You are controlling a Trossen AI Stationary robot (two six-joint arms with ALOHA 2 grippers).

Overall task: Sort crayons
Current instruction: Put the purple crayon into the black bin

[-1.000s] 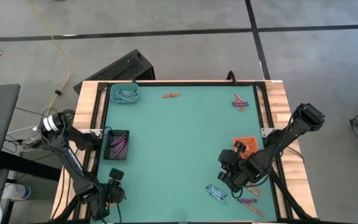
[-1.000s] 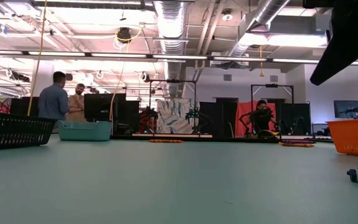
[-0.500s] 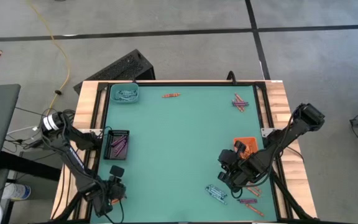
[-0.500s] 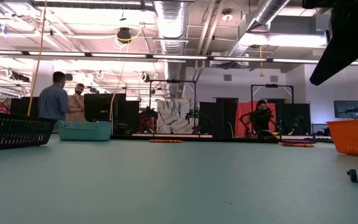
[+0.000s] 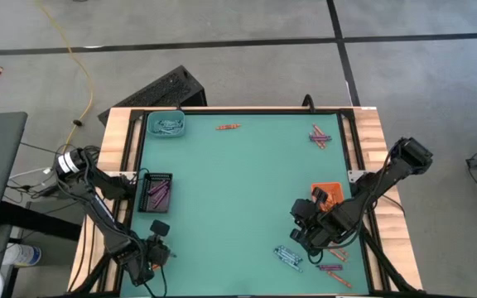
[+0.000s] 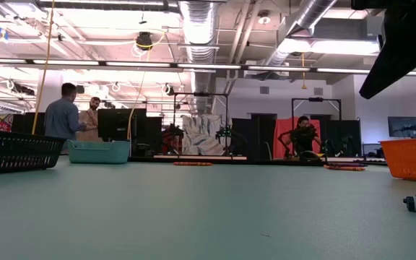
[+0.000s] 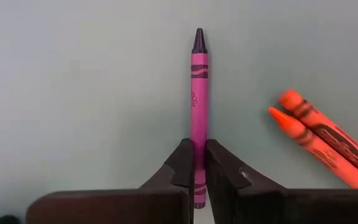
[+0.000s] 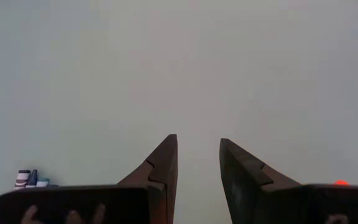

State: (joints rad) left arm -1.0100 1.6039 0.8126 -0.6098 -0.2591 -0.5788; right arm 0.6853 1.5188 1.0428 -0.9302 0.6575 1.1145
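Crayons lie scattered over the green surface (image 5: pixel 238 190), and one of them, a magenta crayon (image 7: pixel 199 93) with a dark tip, is pinched between the fingers of the left hand (image 7: pixel 199 163). Its paper wrapper carries dark wavy bands and a small mark halfway along, too small to read. The left hand's fingers are pressed against the crayon's lower half, the tip pointing away from the wrist. Just beside it, apart from the fingers, two orange crayons (image 7: pixel 319 140) lie side by side on the surface, their wrappers printed with dark bands that also cannot be read.

Seen from above, the left hand (image 5: pixel 157 248) sits at the near left corner of the surface. Farther along the left edge stands a black tray (image 5: pixel 156 191) holding purple sticks, and at the far left corner a teal tray (image 5: pixel 166 125) holding pale ones.

The right hand (image 8: pixel 196 163) hangs over bare surface with its fingers spread partway and nothing between them. From above it (image 5: pixel 303 225) is near the right edge, beside an orange tray (image 5: pixel 328 193). Pale blue-grey crayons (image 5: pixel 287 257) lie just beside it toward the near edge. More crayons (image 5: pixel 320 137) lie at the far right corner.
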